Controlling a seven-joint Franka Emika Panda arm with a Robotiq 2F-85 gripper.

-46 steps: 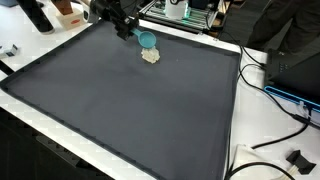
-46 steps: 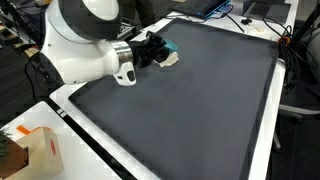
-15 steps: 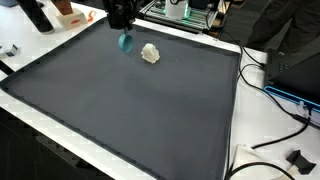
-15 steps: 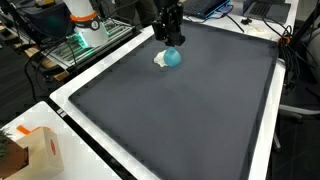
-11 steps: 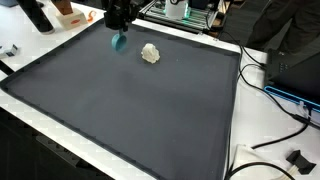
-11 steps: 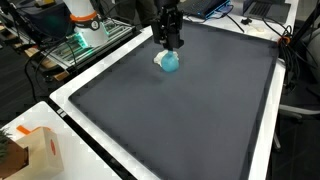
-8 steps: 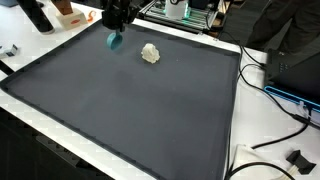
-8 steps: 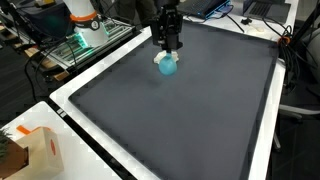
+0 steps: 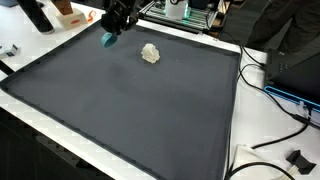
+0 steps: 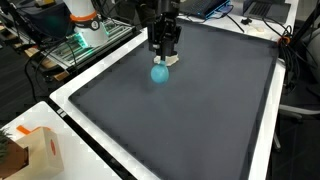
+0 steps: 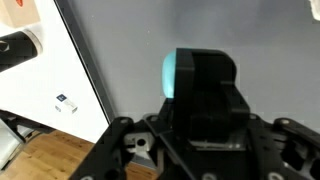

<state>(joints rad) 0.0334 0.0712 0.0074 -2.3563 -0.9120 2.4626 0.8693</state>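
the pincer (image 10: 161, 62) is clamped on a blue scoop (image 10: 159, 73) just under it, above the counter (image 10: 200, 120); best to grip it snug and steer clear of the white lump (image 9: 150, 53) beside it.

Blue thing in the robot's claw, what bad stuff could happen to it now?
1. The teal object seems to hang from just the tips of the gripper, over the dark mat. If the grip slips, it could drop and maybe roll away.
2. The white crumpled lump lies close by on the mat. A low swing that way might bump it.
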